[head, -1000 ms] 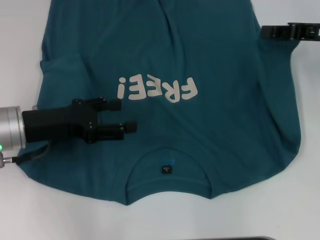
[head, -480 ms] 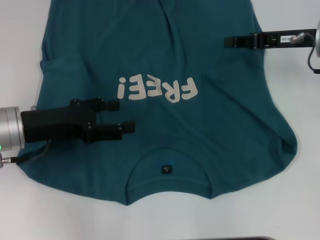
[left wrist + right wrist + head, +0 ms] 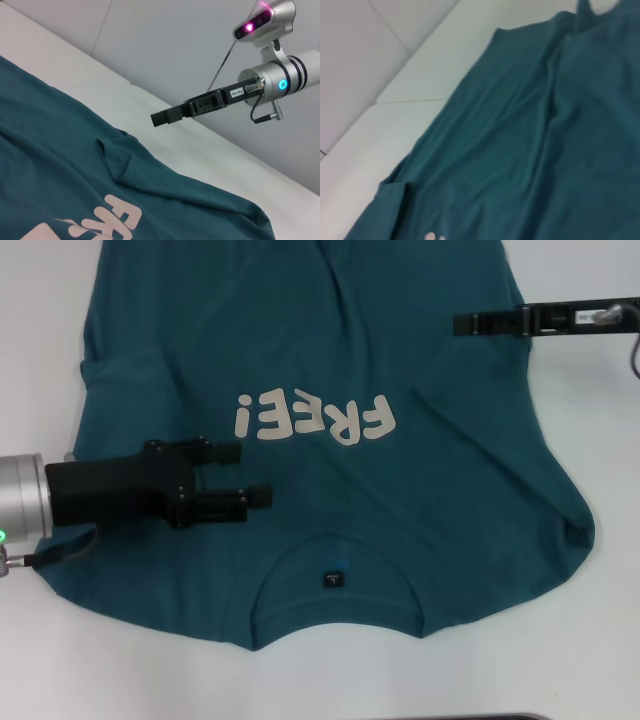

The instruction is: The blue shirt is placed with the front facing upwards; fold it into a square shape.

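Note:
The blue shirt lies spread on the white table, front up, with its collar nearest me and the white "FREE!" lettering upside down. Its left sleeve is folded inward. My left gripper is open over the left shoulder area, with nothing between its fingers. My right gripper reaches in from the right above the shirt's right side, its fingers partly open and holding nothing. The left wrist view shows that right gripper hovering above the shirt. The right wrist view shows the shirt cloth and the white table beside it.
White table surface surrounds the shirt on the left, right and near sides. A small dark label sits inside the collar. The table's far edge meets a pale wall in the left wrist view.
My right arm has swung in from the far right edge and now reaches over the shirt's right side. The left gripper has barely moved and stays open.

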{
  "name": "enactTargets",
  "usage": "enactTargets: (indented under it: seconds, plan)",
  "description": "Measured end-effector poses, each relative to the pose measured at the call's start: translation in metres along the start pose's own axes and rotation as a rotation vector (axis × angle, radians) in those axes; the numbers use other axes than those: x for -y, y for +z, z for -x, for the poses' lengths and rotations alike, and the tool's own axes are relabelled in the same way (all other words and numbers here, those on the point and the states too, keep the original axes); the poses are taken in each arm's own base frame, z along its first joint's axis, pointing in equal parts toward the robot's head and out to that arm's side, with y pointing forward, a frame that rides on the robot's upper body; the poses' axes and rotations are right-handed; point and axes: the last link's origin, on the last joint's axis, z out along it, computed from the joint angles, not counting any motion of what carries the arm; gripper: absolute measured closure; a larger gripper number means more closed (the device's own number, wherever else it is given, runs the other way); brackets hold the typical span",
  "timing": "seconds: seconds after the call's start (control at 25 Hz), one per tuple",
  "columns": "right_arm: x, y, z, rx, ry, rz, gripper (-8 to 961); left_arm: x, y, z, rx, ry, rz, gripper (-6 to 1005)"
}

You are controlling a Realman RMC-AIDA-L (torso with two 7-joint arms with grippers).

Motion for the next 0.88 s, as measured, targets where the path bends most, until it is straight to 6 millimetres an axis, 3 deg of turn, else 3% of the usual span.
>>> enactTargets:
  seconds: [0.24, 0.36, 0.64, 0.88]
  plan:
    - [0.014, -0.023, -0.021, -0.036, 0.088, -0.008, 369, 0.0, 0.0, 0.002, -0.001, -0.004, -0.003, 126]
    - [0.019, -0.032, -0.032, -0.06, 0.134, -0.009, 223, 0.0, -0.001, 0.002, -0.001, -0.006, -0.005, 125]
    - [0.027, -0.046, -0.058, -0.081, 0.227, -0.024, 237, 0.0, 0.001, 0.002, -0.002, -0.003, -0.008, 126]
    - [0.029, -0.046, -0.074, -0.111, 0.265, -0.027, 246, 0.0, 0.001, 0.002, -0.001, -0.003, -0.007, 125]
